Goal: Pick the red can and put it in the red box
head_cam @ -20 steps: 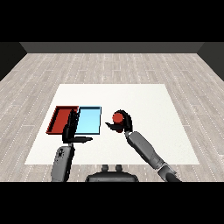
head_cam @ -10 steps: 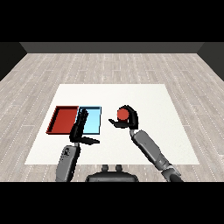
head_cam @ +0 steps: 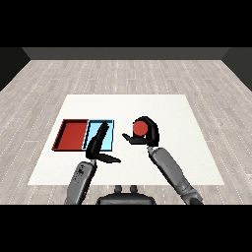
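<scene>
The right hand [head_cam: 145, 134] curls round the red can [head_cam: 140, 128], held near the tabletop's middle. The left hand [head_cam: 98, 147] (fingers straight, holding nothing) hovers over the light blue tray [head_cam: 109, 123]. Carrying is under way; next, the can must cross leftward to the red tray [head_cam: 73, 135].

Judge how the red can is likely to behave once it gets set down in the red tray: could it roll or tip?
The red can, round and small inside the curled right hand, would probably roll if laid on its side. It looks rigid, so unlikely to deform. The red tray looks flat with a low rim, which might stop a slow roll.
</scene>
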Tool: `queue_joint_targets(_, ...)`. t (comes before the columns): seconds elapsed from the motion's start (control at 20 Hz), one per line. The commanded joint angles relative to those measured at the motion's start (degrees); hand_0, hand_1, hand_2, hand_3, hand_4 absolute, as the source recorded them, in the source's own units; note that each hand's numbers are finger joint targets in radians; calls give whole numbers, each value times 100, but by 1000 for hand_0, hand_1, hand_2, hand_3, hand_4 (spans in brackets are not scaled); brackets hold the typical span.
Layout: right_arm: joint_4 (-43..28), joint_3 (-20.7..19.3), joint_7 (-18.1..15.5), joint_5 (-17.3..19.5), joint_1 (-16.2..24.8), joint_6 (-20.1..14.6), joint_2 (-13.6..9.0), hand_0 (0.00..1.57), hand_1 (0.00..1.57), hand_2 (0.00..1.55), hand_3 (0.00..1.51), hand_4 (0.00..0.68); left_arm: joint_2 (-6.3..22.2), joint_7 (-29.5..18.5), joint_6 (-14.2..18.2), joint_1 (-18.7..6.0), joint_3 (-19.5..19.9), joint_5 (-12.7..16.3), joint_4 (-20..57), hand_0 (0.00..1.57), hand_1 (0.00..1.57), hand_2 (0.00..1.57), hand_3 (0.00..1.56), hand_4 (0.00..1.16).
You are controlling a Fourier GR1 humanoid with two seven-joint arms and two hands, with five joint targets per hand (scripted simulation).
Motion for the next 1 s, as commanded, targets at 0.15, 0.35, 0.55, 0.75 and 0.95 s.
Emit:
queue_joint_targets(0.15, -280, -243, 5, 471, 275, 348, 282, 1571, 1571, 1480, 1424, 655, -6, 450, 132, -355, -299, 274, 21, 0, 0, 0, 0, 0)
queue_joint_targets(0.35, 30, -488, 137, 610, -316, 415, 410, 1571, 1571, 1483, 1424, 647, -7, 445, 557, -568, -840, 509, 422, 0, 0, 0, 0, 0)
queue_joint_targets(0.55, -134, -331, -167, 816, 259, 589, 620, 1571, 1571, 1481, 1424, 657, -7, -4, 897, -599, -1249, 501, 1012, 0, 0, 0, 0, 0)
queue_joint_targets(0.75, -223, -639, 64, 752, 142, 904, 554, 1571, 1571, 1477, 1412, 648, -7, -94, 1059, -619, -1472, 712, 1338, 0, 0, 0, 0, 0)
queue_joint_targets(0.95, -111, -28, -373, 808, 447, 595, 813, 1571, 1571, 1482, 1418, 654, -7, -201, 1135, -965, -1601, 1082, 1749, 0, 0, 0, 0, 0)
